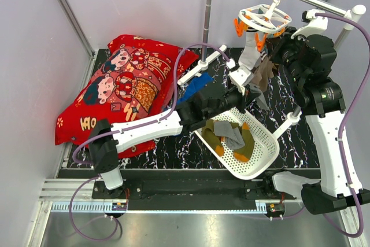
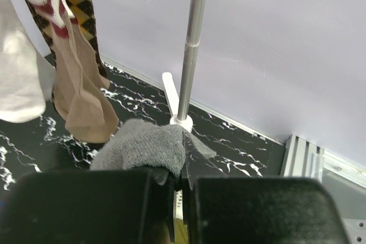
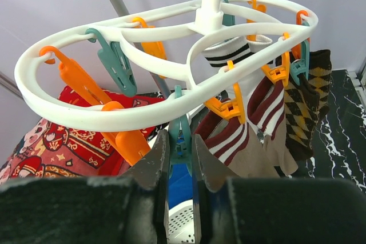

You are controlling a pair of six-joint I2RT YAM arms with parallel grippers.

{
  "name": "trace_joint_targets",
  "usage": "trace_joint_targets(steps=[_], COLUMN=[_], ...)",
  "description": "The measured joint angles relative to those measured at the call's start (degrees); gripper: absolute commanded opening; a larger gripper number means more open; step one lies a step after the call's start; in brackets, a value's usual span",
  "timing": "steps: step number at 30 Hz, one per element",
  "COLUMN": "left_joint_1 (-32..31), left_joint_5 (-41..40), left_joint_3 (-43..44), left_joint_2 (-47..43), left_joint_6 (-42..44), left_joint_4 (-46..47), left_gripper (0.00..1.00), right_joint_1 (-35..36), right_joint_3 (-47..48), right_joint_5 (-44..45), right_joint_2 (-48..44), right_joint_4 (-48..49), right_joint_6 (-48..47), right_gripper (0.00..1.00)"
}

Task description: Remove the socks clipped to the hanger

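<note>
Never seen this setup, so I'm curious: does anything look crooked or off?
The clipped socks bunch on one side of the hanger, the other pegs dangling empty, so it looks lopsided. The basket sits askew to the table edge. Nothing looks broken.

Lab test cell: aluminium rails (image 1: 63, 192), partitions (image 1: 34, 56).

The grey sock (image 2: 143, 144) covers the tips of my left pincer (image 2: 180, 190). Hanging socks (image 2: 68, 78) run off that frame's upper left. The lower end of a teal peg (image 3: 182, 140) vanishes inside my right pincer (image 3: 180, 148).
</note>
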Motion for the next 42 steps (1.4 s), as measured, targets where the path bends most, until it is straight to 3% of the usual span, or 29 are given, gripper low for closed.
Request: trace_joint_targets(steps=[4,9,10,11,15,18,24,29,39,42], left_joint_1=[-0.2,-1.03,-1.27,-1.6,-2.34,-2.64,-2.38,0.07,8.57,8.31], left_joint_5=[0.02,0.0,0.0,0.07,0.39,-0.02,-5.33,-8.94,-4.61,-2.8], left_joint_3=[-7.08,-19.37,-21.33,-23.06,-24.92,-25.03,-21.64,-10.67,5.84,10.67], left_joint_2=[-2.19,-3.54,-3.43,-3.19,-2.1,-2.14,-2.58,-0.83,10.1,14.84], left_joint_6=[-2.93,-8.15,-9.16,-10.36,-13.11,-14.05,-11.82,-8.17,-4.02,-3.43], left_joint_4=[1.9,4.94,4.96,4.92,5.64,6.49,4.0,2.97,5.6,5.01], left_gripper=[0.03,0.2,0.26,0.45,0.8,0.97,0.99,0.99,0.98,0.88], right_joint_1=[0.0,0.0,0.0,0.0,0.0,0.0,0.0,0.0,0.0,-0.02], right_joint_3=[0.0,0.0,0.0,0.0,0.0,-0.07,-0.46,-1.01,-2.86,-4.33], right_joint_5=[-0.11,-1.31,-1.55,-1.66,-2.8,-3.1,-4.26,-4.59,-6.8,-7.32], right_joint_2=[0.0,0.0,0.0,0.0,-0.04,-0.17,-0.55,-0.63,-0.94,-1.31], right_joint_4=[0.0,0.39,0.61,0.9,2.01,3.39,6.47,8.63,12.04,13.16], right_joint_6=[0.17,2.23,2.8,3.41,6.34,9.11,15.52,19.74,24.11,24.85], right_gripper=[0.05,0.03,0.03,0.03,0.01,0.01,0.0,0.0,0.0,0.01])
